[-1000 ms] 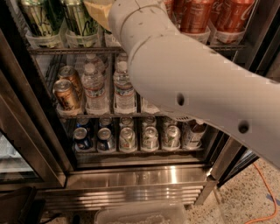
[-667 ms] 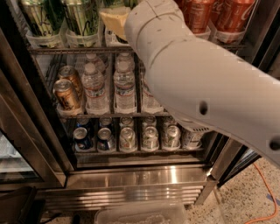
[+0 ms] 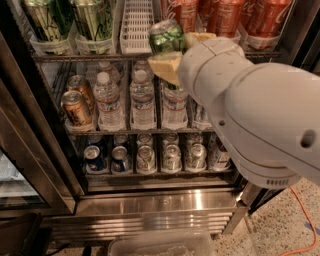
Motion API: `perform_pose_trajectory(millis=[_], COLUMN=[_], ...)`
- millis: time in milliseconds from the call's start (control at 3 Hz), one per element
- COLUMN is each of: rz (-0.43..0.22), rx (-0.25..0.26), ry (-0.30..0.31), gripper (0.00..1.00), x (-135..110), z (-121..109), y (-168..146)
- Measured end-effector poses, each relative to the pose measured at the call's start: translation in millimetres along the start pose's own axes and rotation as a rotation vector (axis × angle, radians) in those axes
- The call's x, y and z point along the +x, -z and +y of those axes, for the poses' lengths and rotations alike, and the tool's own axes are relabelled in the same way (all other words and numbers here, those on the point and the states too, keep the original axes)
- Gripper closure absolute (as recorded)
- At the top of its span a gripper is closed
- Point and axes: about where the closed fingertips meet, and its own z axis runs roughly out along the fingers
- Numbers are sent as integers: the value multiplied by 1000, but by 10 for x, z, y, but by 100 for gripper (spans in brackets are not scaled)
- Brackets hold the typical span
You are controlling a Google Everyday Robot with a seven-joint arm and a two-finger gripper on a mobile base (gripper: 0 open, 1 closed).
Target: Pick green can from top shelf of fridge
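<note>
The green can (image 3: 166, 36), bright green with a silver top, is tilted and sits between my gripper's yellowish fingers (image 3: 167, 67) just in front of the top shelf (image 3: 136, 25). My gripper (image 3: 181, 51) is shut on it, at the end of my big white arm (image 3: 260, 115), which covers the right half of the fridge (image 3: 150, 202). The white slatted lane behind the can is bare. Olive-green cans (image 3: 92, 19) stand at the shelf's left and red cola cans (image 3: 225, 15) at its right.
Water bottles (image 3: 142, 97) and brown cans (image 3: 75, 107) fill the middle rack. Several cans (image 3: 146, 157) line the lower rack. A clear plastic bin (image 3: 160, 245) lies on the floor in front. An orange cable (image 3: 300, 220) runs at the right. The glass door (image 3: 15, 175) is at the left.
My arm has drawn back and lowered to the right. The green can, hidden behind the arm before, now shows in my gripper in front of the top shelf.
</note>
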Motion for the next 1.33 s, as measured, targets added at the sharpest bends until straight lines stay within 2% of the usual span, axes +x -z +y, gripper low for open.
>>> perform_pose_trajectory(millis=[333, 667, 1000, 1333], rz=[114, 215, 281, 272], rx=[-105, -261, -425, -587], ry=[10, -3, -33, -67], gripper=[100, 100, 100, 100], x=[679, 1467, 2028, 2004], z=[90, 461, 906, 1223], y=[147, 288, 356, 416])
